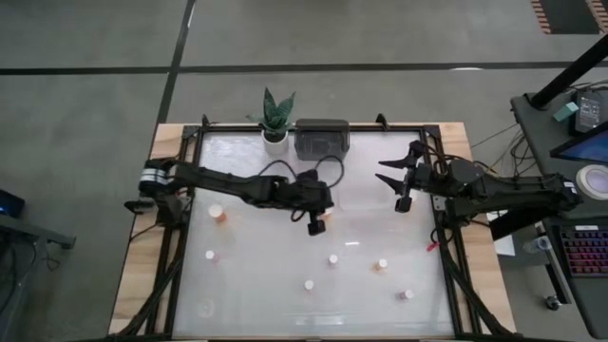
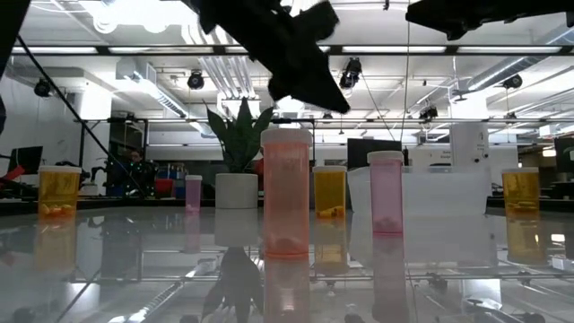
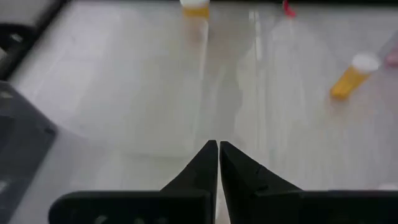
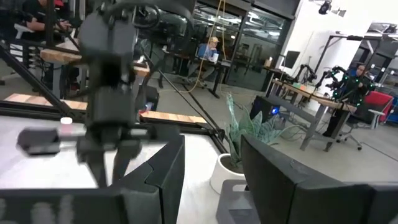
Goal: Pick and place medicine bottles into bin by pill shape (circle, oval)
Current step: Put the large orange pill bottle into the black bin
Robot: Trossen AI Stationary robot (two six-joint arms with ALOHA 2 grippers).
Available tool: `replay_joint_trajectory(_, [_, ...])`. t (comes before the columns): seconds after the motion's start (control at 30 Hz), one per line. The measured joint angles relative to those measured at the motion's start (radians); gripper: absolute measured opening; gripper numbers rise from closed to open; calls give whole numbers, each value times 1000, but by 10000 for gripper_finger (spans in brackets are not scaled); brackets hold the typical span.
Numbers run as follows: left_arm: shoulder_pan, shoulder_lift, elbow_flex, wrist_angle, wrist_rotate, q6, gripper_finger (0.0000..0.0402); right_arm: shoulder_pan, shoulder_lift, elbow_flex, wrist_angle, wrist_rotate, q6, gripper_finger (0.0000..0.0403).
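Several medicine bottles stand upright on their bases, scattered over the glossy white table: an amber one (image 1: pixel 218 213) at the left, white-capped ones (image 1: pixel 333 258) (image 1: pixel 309 283) in the middle, an amber one (image 1: pixel 381 265) and a pale one (image 1: pixel 407 294) toward the near right. In the low view a tall pink bottle (image 2: pixel 286 193) stands nearest. My left gripper (image 1: pixel 313 225) (image 3: pixel 217 152) hangs shut over the table's middle, slanting down, above the bottles (image 2: pixel 300 63); a bit of amber (image 1: pixel 322 226) shows beside its tip. My right gripper (image 1: pixel 392 173) (image 4: pixel 211 180) waits open at the far right, holding nothing.
A dark grey bin (image 1: pixel 321 140) sits at the far edge's middle, with a potted plant (image 1: pixel 275 133) to its left. A small red object (image 1: pixel 432 245) lies by the right rail. A black frame (image 1: pixel 186 190) borders the table. People and desks show in the room beyond.
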Motion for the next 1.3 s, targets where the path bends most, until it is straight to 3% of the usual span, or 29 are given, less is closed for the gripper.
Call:
replay_joint_trajectory(0.2, [0,82,82,-127,3,8,1,0,0,0,-14,0,-3,148])
replay_joint_trajectory(0.47, [0,89,75,-171,3,20,11,0,0,0,-14,0,-10,148])
replay_joint_trajectory(0.6, [0,86,75,-176,2,68,57,0,0,0,-14,0,-10,148])
replay_joint_trajectory(1.0, [0,86,65,-174,5,79,266,0,0,0,-16,1,-11,148])
replay_joint_trajectory(1.1, [3,86,55,-175,3,78,288,0,0,0,-17,1,-11,148])
replay_joint_trajectory(1.3, [7,86,38,-147,-9,77,292,0,0,0,-18,1,-13,148])
